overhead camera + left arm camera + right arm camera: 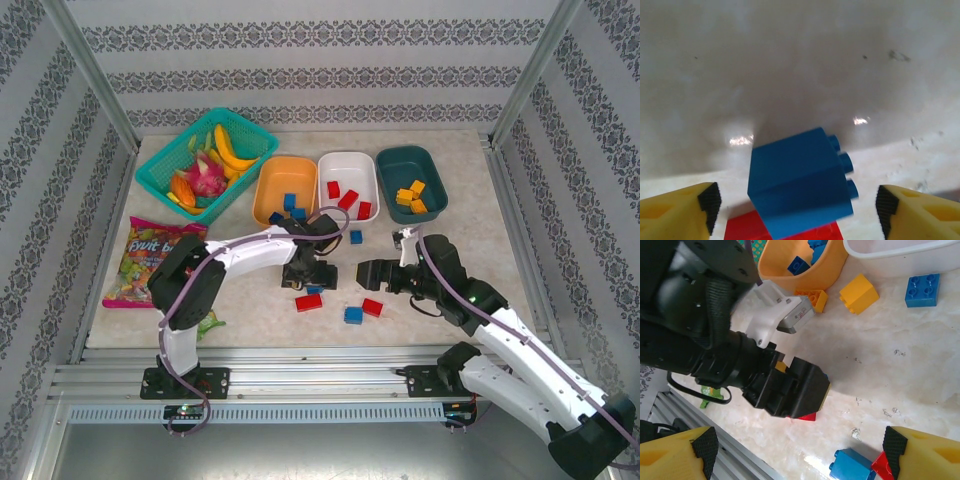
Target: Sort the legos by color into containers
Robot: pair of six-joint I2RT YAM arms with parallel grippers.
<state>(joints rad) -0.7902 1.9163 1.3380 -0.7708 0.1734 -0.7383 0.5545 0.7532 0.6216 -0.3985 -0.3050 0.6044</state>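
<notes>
The orange tub (272, 203) holds blue legos, the white tub (348, 165) red ones, the dark teal tub (404, 160) yellow ones. My left gripper (305, 276) points down at mid-table, open. In its wrist view a blue brick (800, 182) lies tilted on its side between the yellow fingers (677, 215), clear of both pads and overlapping a red brick (740, 229). My right gripper (366, 272) is open just to the right of it, facing the left gripper. A red brick (308, 301), a blue brick (353, 314) and another red brick (372, 307) lie in front.
A blue brick (356, 237) and two yellow bricks (859, 292) lie loose before the tubs. A teal mesh basket of fruit (160, 178) stands at the back left, a snack bag (150, 262) at the left and a green scrap (208, 322) by the left arm's base.
</notes>
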